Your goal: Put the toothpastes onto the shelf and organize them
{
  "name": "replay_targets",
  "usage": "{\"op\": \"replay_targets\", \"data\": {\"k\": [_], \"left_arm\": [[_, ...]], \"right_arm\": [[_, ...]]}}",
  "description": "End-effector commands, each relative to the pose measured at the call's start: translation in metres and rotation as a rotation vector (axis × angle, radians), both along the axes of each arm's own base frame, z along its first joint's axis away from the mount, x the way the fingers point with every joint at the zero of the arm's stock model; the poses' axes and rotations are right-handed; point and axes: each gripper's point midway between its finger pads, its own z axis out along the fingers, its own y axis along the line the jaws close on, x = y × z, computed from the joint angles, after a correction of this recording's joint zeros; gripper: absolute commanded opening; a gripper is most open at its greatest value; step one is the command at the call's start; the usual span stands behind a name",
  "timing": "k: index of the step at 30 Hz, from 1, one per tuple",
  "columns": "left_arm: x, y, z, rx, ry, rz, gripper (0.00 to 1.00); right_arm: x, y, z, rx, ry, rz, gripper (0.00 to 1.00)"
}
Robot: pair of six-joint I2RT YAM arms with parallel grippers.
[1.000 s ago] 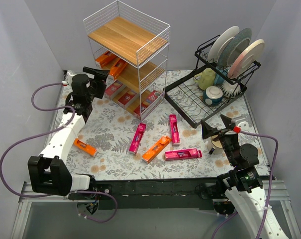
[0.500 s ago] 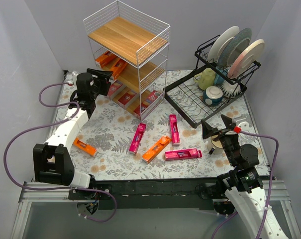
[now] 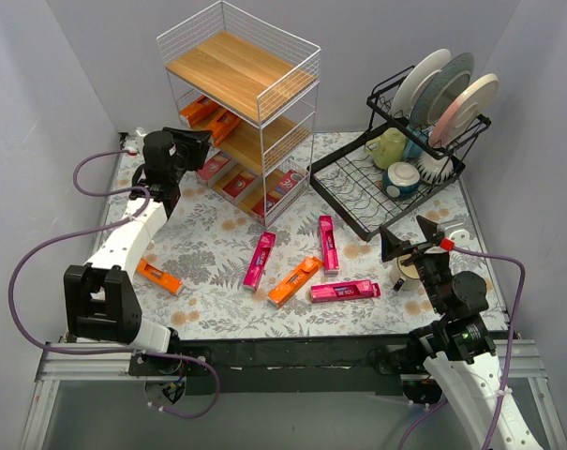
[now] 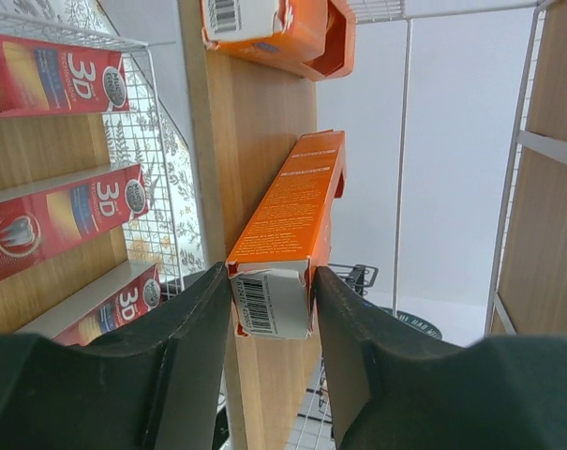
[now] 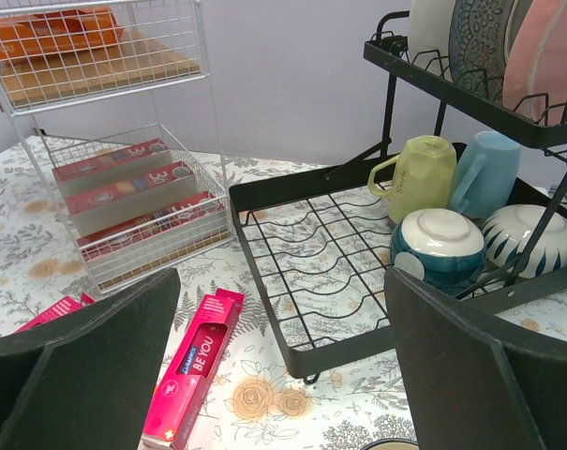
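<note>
One orange toothpaste box [image 4: 285, 216] rests on the middle tier of the shelf [image 3: 238, 67], my left tool [image 4: 271, 277] clamping its end; my right tool [image 5: 281, 281] stands wide.

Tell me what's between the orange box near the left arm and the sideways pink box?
Two more toothpaste boxes lie there, seen in the top view: a slanted pink box and a slanted orange box.
</note>
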Motion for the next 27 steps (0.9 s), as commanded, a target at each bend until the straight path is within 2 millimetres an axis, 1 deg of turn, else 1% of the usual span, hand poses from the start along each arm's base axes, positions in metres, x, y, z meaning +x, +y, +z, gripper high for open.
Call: {"op": "replay_targets", "data": {"k": [1,2,4,5,6,7,9,10,11,13,16,18,24,27], "left_arm": [[0.007,0.011,0.027,0.01,-0.052,0.015,0.37],[0.009,0.014,0.029,0.012,-0.058,0.02,0.36],[0.012,0.02,0.027,0.012,-0.055,0.034,0.36],[0.014,0.024,0.031,0.014,-0.063,0.042,0.36],[0.015,0.02,0.029,0.007,-0.058,0.016,0.36],[0.016,0.021,0.027,0.01,-0.052,0.014,0.36],[0.019,0.021,0.031,0.012,-0.06,0.008,0.35],[0.022,0.021,0.027,0.014,-0.051,0.008,0.35],[0.023,0.021,0.03,0.017,-0.058,0.003,0.35],[0.027,0.019,0.026,0.019,-0.046,-0.007,0.35],[0.031,0.016,0.024,0.03,-0.041,-0.024,0.36],[0.033,0.015,0.025,0.031,-0.045,-0.033,0.36],[0.032,0.011,0.016,0.019,-0.024,-0.054,0.36],[0.034,0.01,0.015,0.026,-0.024,-0.061,0.38]], "right_arm": [[-0.006,-0.004,0.03,0.035,-0.078,-0.012,0.99],[-0.006,-0.004,0.03,0.035,-0.078,-0.012,0.98],[-0.005,-0.004,0.029,0.034,-0.075,-0.012,0.99],[-0.005,-0.004,0.03,0.035,-0.077,-0.012,0.99],[-0.005,-0.004,0.029,0.034,-0.075,-0.012,0.99],[-0.005,-0.004,0.03,0.033,-0.077,-0.012,0.99],[-0.005,-0.004,0.029,0.034,-0.074,-0.012,0.99],[-0.005,-0.004,0.03,0.033,-0.077,-0.014,0.99],[-0.005,-0.004,0.03,0.033,-0.077,-0.014,0.99],[-0.005,-0.004,0.029,0.032,-0.074,-0.014,0.99],[-0.005,-0.005,0.029,0.031,-0.075,-0.016,0.99],[-0.005,-0.004,0.029,0.031,-0.073,-0.014,0.99],[-0.005,-0.004,0.029,0.031,-0.075,-0.013,0.99],[-0.005,-0.004,0.03,0.032,-0.076,-0.014,0.99]]}}
